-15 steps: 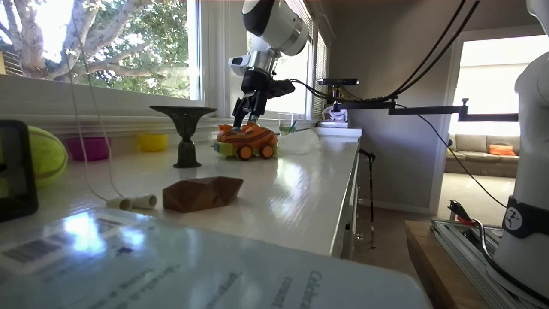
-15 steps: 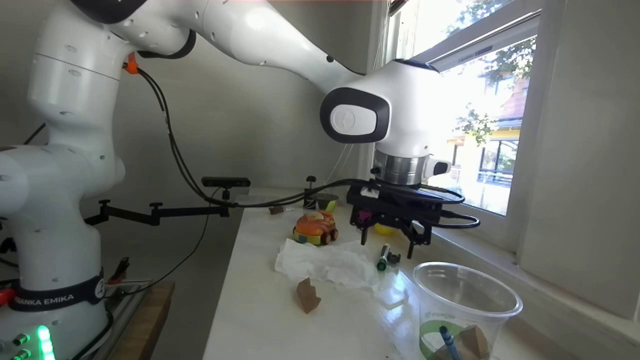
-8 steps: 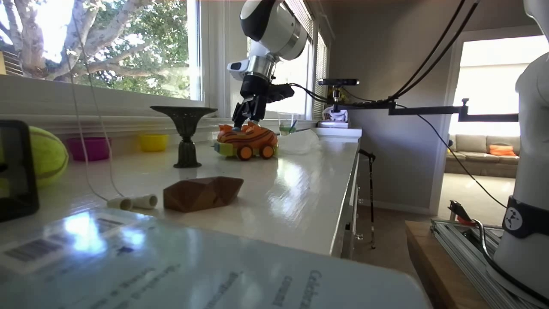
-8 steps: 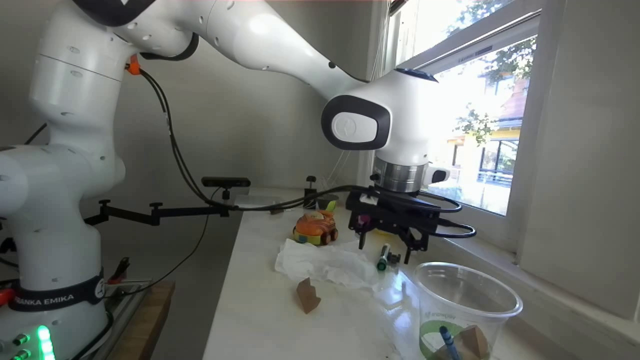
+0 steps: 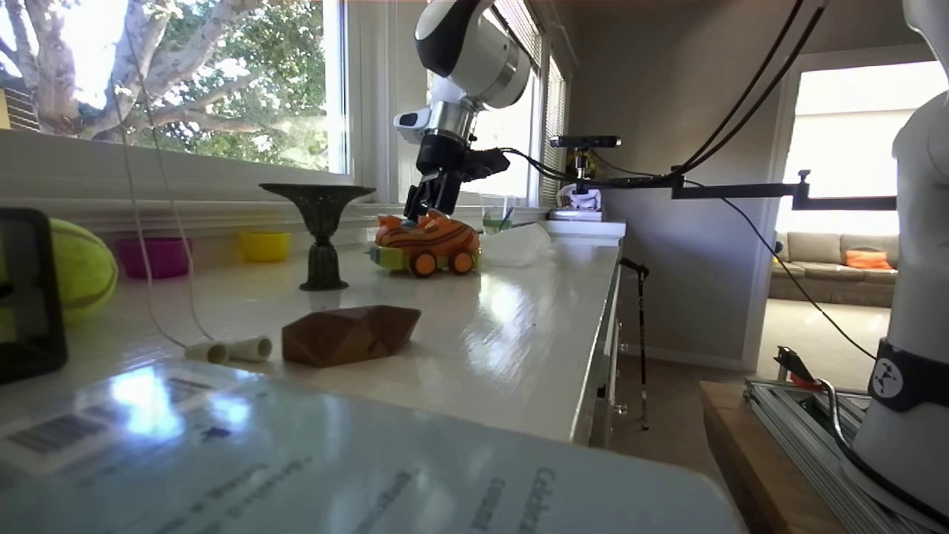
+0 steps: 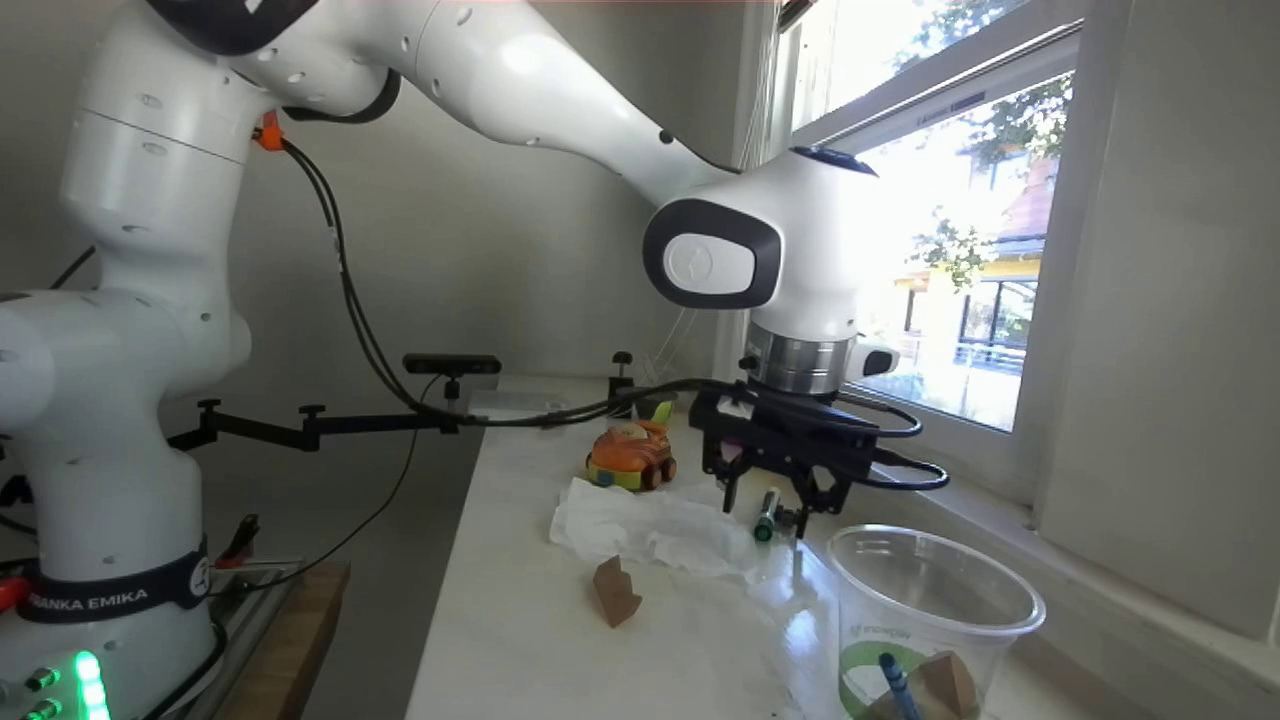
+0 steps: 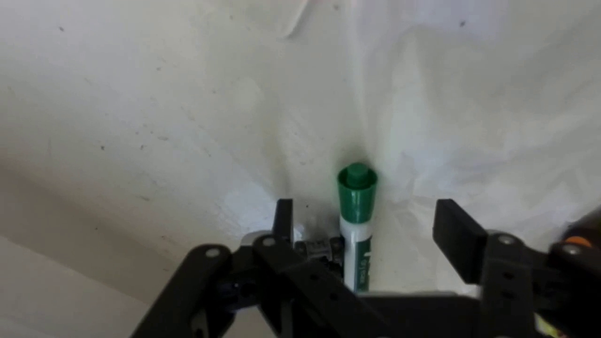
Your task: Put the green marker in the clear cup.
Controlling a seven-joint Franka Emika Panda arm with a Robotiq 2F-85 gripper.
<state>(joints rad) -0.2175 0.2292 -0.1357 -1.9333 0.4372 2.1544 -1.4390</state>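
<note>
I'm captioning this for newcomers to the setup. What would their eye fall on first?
Probably the white robot arm, stretched across an exterior view toward the window at its right. Next, the orange toy car on the white counter, visible in both exterior views. In the wrist view, the green marker stands out, framed by the open claw.

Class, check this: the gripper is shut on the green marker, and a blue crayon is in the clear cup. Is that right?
No: the wrist view shows the gripper open, the green marker ungripped. A blue crayon is in the clear cup.
</note>
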